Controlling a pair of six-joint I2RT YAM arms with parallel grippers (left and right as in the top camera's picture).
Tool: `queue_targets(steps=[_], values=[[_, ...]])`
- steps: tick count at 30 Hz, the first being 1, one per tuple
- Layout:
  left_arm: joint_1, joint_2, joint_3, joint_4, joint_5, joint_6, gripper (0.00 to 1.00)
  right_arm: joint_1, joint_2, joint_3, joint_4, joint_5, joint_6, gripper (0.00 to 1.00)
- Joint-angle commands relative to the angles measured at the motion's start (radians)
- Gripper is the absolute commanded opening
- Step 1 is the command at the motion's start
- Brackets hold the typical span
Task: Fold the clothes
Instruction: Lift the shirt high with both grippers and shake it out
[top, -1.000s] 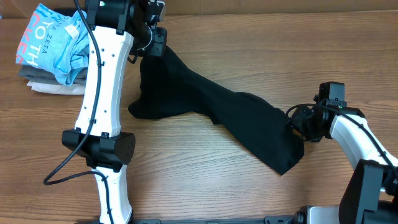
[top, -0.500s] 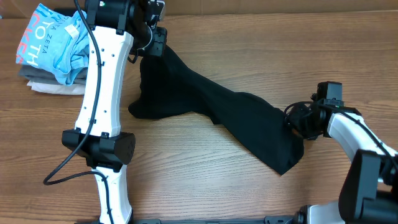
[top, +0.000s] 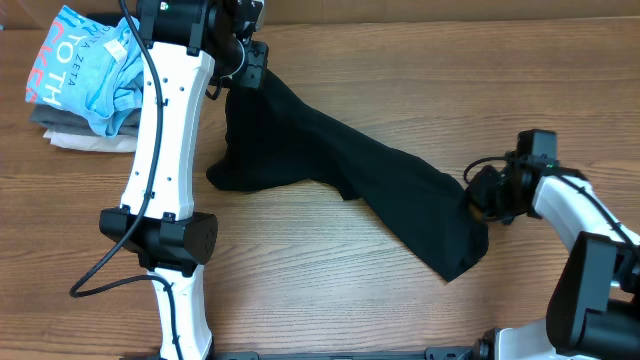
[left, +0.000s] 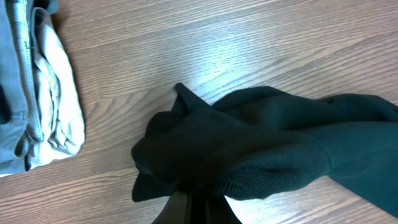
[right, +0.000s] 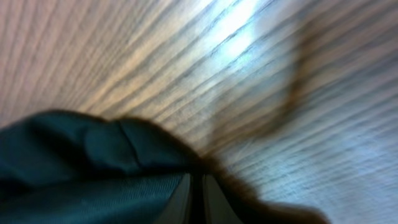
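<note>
Garment: black garment (top: 350, 180) lies on the table (top: 420, 80) as a long crumpled band. It runs from the far left-centre down to the near right. No neat fold shows anywhere.
Left gripper: left gripper (top: 252, 68) has its jaws together, clamped on bunched cloth at the garment's far end. The wrist view shows fabric gathered right at the fingers.
Right gripper: right gripper (top: 480, 195) sits low at the garment's near-right edge, jaws drawn together. Its wrist view is blurred, but dark cloth looks pinched between them.
Middle span: rests on the wood, slack, with a lobe bulging out on the left side.
Neighbours: blue shirt (top: 85, 65) on top of a folded pile (left: 37, 112) at the far-left corner, apart from the garment.
Done so far: by my reading, both ends are taken up and nothing more.
Left to do: stretch or flatten the cloth, bring one end over the other, square it off. The whole fold remains.
Risk: the cloth is bunched at both grips, so layers may be caught unevenly and lift twisted.
</note>
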Motion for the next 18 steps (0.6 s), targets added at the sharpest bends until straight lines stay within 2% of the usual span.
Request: queue_targets(steps=[1,10,18], values=[[0.023,-0.005,0.042,0.01,-0.037,0.019,0.04,-0.048,-0.021,0.158,-0.095,-0.002,-0.051,0.04],[0.085,-0.091,0.282,0.016,-0.045,0.012,0.04,-0.166,-0.062,0.697,-0.504,-0.002,-0.15,0.04],[0.089,-0.262,0.415,0.14,-0.048,0.024,0.04,-0.271,-0.062,1.216,-0.781,-0.006,-0.183,0.04]])
